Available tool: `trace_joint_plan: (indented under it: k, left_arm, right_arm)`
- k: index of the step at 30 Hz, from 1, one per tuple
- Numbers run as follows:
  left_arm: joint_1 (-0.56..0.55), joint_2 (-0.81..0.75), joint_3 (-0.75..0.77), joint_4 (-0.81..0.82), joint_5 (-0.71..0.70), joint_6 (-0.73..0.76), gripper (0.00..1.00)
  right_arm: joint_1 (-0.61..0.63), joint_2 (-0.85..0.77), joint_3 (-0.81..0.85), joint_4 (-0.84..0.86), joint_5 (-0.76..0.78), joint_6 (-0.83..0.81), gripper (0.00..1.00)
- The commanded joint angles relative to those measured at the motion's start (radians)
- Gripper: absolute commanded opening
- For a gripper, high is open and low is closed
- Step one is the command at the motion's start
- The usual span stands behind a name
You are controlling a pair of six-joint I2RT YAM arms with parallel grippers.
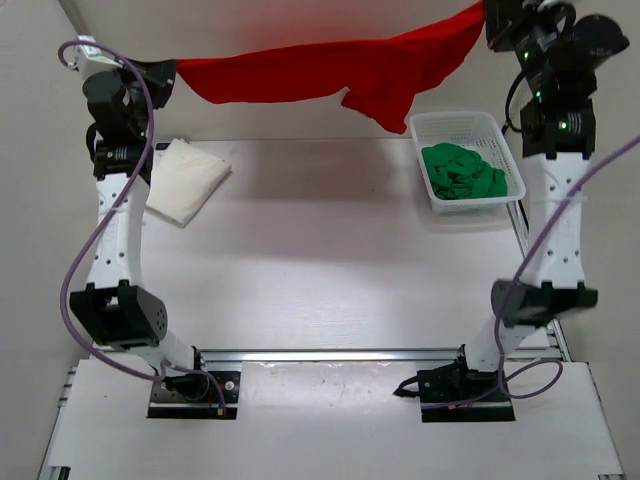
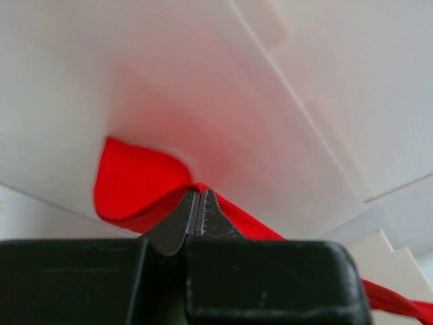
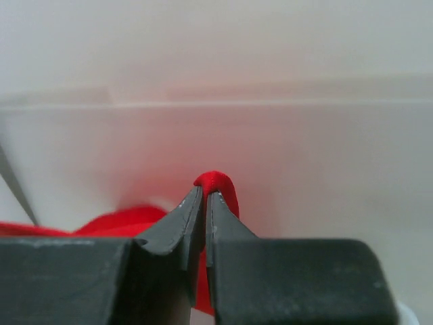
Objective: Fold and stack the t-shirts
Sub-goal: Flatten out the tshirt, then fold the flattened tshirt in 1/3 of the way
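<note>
White bench (image 1: 330, 270) and pale wall fill your view, and both arms reach up over its far edge. Your left tool (image 2: 198, 195) is clamped shut on one edge of the red shirt (image 1: 320, 65), with the cloth pinched right at the fingertips. Your right tool (image 3: 205, 194) is likewise closed on a small fold of the same shirt, which pokes up over the tips. Between the two, the red shirt hangs stretched in the air across the back of the bench. It sits higher at the right tool, and a loose part droops toward the basket (image 1: 470, 119). The green shirt (image 1: 462, 172) lies crumpled inside that basket at the far right. The white shirt (image 1: 183, 180) lies folded on the bench at the far left, just beside your left arm.
</note>
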Motion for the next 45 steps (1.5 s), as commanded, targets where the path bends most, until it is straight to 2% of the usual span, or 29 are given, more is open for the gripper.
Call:
trace_joint_plan:
  k: [1,3,4,6,7,8,10,11,15,16,18,20,23,25,28,31,33,35,36,37,38,40,42,45]
  left_arm:
    - [0.026,-0.09,-0.119,0.012,-0.057,0.046,0.0]
    - [0.026,-0.183,-0.312,0.053,-0.083,0.066,0.0]
    - [0.021,-0.214,-0.371,0.069,-0.095,0.081,0.0]
    - [0.007,-0.329,-0.621,0.116,-0.132,0.112,0.0]
    - [0.007,-0.387,-0.751,0.132,-0.145,0.124,0.0]
    - [0.01,-0.415,-0.816,0.148,-0.156,0.124,0.0]
    - [0.021,-0.515,-1.075,0.171,-0.146,0.106,0.0]
    - [0.02,-0.555,-1.172,0.175,-0.141,0.1,0.0]
    - [0.029,-0.642,-1.353,0.126,-0.138,0.126,0.0]
    - [0.053,-0.664,-1.389,0.098,-0.095,0.135,0.0]
    - [0.098,-0.695,-1.426,0.013,-0.035,0.179,0.0]
    - [0.124,-0.753,-1.449,-0.053,-0.009,0.22,0.0]
    - [0.171,-0.839,-1.449,-0.181,0.055,0.286,0.0]
    - [0.168,-0.862,-1.44,-0.255,0.046,0.324,0.0]
    - [0.17,-0.844,-1.449,-0.22,0.123,0.287,0.0]
    - [0.152,-0.798,-1.441,-0.126,0.127,0.221,0.0]
    - [0.103,-0.755,-1.409,-0.076,0.075,0.186,0.0]
    - [0.021,-0.706,-1.372,-0.046,-0.01,0.163,0.0]
    - [0.01,-0.687,-1.364,-0.02,-0.017,0.146,0.0]
    - [-0.016,-0.654,-1.351,-0.003,-0.024,0.127,0.0]
    - [-0.02,-0.614,-1.338,0.021,-0.03,0.118,0.0]
    - [-0.02,-0.552,-1.321,0.066,-0.026,0.089,0.0]
    - [-0.025,-0.465,-1.282,0.098,-0.044,0.074,0.0]
    - [0.002,-0.362,-1.242,0.148,-0.041,0.041,0.0]
  right_arm:
    - [0.034,-0.099,-0.267,-0.052,0.038,-0.084,0.0]
    - [0.072,-0.292,-0.696,0.071,0.117,-0.107,0.0]
    - [0.092,-0.34,-0.809,0.104,0.127,-0.11,0.0]
    - [0.115,-0.511,-1.167,0.187,0.153,-0.088,0.0]
    - [0.144,-0.58,-1.243,0.199,0.191,-0.074,0.0]
    - [0.169,-0.608,-1.373,0.201,0.2,-0.06,0.0]
    - [0.192,-0.705,-1.574,0.183,0.194,0.003,0.0]
    - [0.198,-0.752,-1.615,0.155,0.184,0.046,0.0]
    - [0.296,-0.918,-1.829,0.0,0.266,0.204,0.0]
    - [0.305,-0.981,-1.883,-0.062,0.279,0.253,0.0]
    - [0.324,-1.073,-1.931,-0.171,0.279,0.329,0.0]
    - [0.316,-1.191,-1.972,-0.289,0.212,0.377,0.0]
    - [0.327,-1.358,-1.994,-0.4,0.171,0.478,0.01]
    - [0.447,-1.425,-1.963,-0.451,0.266,0.575,0.0]
    - [0.55,-1.443,-1.908,-0.537,0.447,0.635,0.0]
    - [0.591,-1.373,-1.882,-0.511,0.51,0.603,0.0]
    - [0.563,-1.29,-1.873,-0.443,0.492,0.554,0.0]
    - [0.475,-1.163,-1.877,-0.292,0.373,0.477,0.0]
    - [0.38,-1.135,-1.887,-0.255,0.33,0.425,0.0]
    - [0.282,-1.083,-1.882,-0.173,0.234,0.392,0.0]
    - [0.234,-1.027,-1.879,-0.091,0.129,0.371,0.0]
    - [0.134,-0.92,-1.853,-0.02,0.087,0.345,0.0]
    - [0.153,-0.784,-1.792,0.02,0.152,0.318,0.0]
    - [0.163,-0.611,-1.691,0.073,0.168,0.29,0.0]
